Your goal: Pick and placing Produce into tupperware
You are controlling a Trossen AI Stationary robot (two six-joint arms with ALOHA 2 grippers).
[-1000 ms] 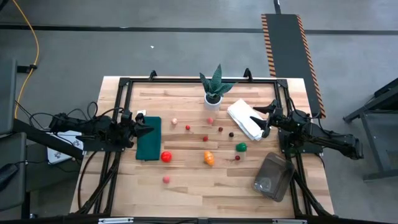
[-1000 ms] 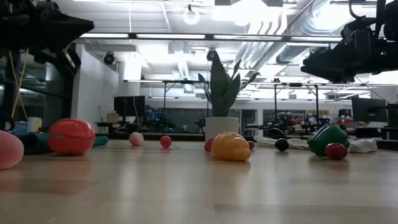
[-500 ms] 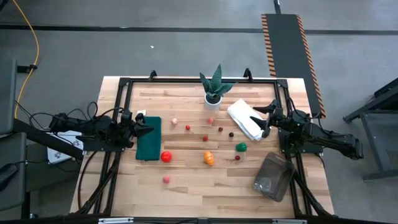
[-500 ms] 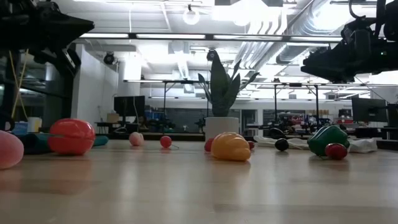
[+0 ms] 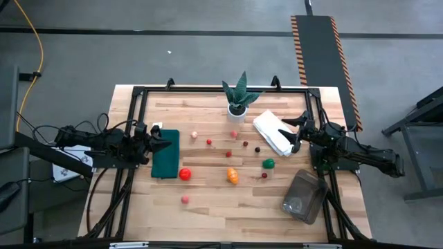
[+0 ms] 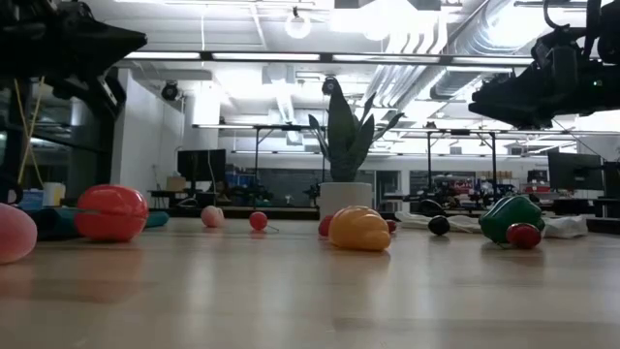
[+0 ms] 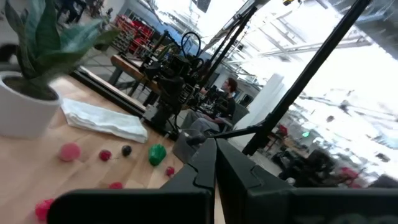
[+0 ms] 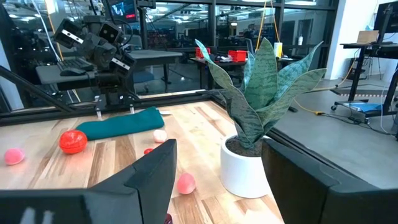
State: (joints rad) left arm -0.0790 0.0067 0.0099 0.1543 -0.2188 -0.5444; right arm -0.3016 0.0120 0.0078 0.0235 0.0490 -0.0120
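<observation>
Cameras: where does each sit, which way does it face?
High: overhead, straight down; both arms, left end effector, right end effector.
Low: table-top height, level across the table; arms overhead.
Left wrist: across the produce toward the white cloth; own shut fingers.
Right wrist: toward the potted plant; own open fingers.
Shared: large red fruit.

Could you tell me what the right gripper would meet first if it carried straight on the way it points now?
Probably the potted plant: the open right gripper frames its white pot, though depth is unclear and it may pass above the folded white cloth.
</observation>
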